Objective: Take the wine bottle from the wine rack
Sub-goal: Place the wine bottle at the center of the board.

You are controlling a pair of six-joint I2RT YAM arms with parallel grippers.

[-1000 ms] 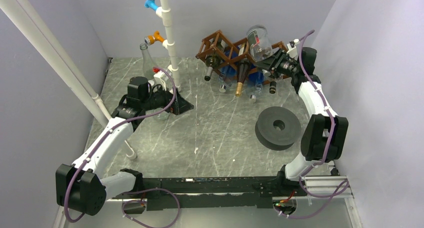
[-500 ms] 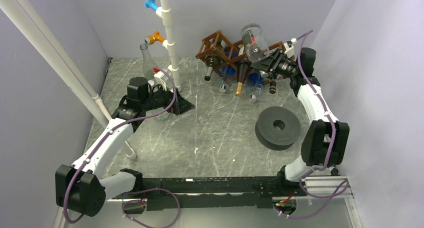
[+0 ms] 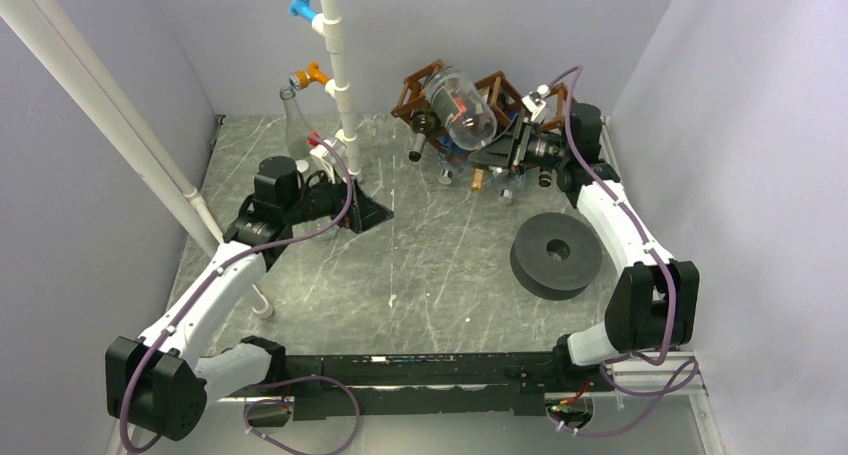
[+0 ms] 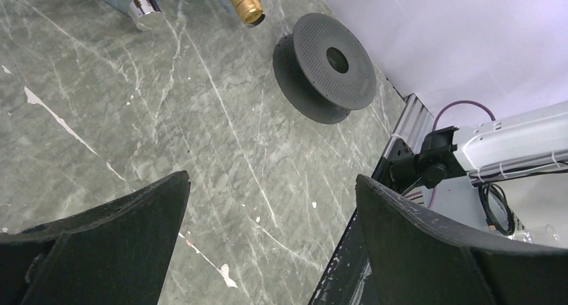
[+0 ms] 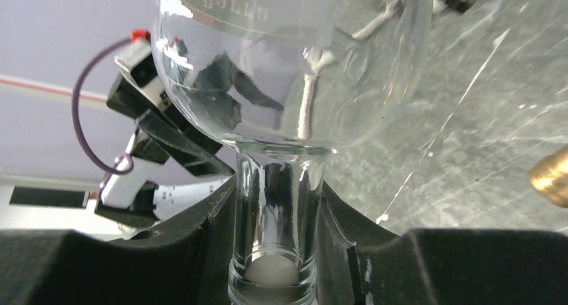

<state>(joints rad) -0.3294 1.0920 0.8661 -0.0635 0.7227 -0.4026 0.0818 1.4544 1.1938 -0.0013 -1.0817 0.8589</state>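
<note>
The clear glass wine bottle (image 3: 462, 110), round-shouldered with a red-marked label, hangs tilted in the upper centre of the overhead view. It overlaps the brown slatted wine rack (image 3: 420, 83), and whether they touch cannot be judged. The right gripper (image 3: 503, 150) is clamped on the bottle's narrow neck, black fingers (image 5: 201, 251) on both sides. The left gripper (image 4: 271, 218) is spread wide above the veined grey stone-patterned table (image 4: 201, 151). A black flanged spool (image 4: 328, 67) lies at the wrist view's upper middle.

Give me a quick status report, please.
Left gripper jaws open, empty. Right gripper shut on neck of clear glass wine bottle, raised over brown wooden lattice wine rack. Racked bottles close beneath.
</note>
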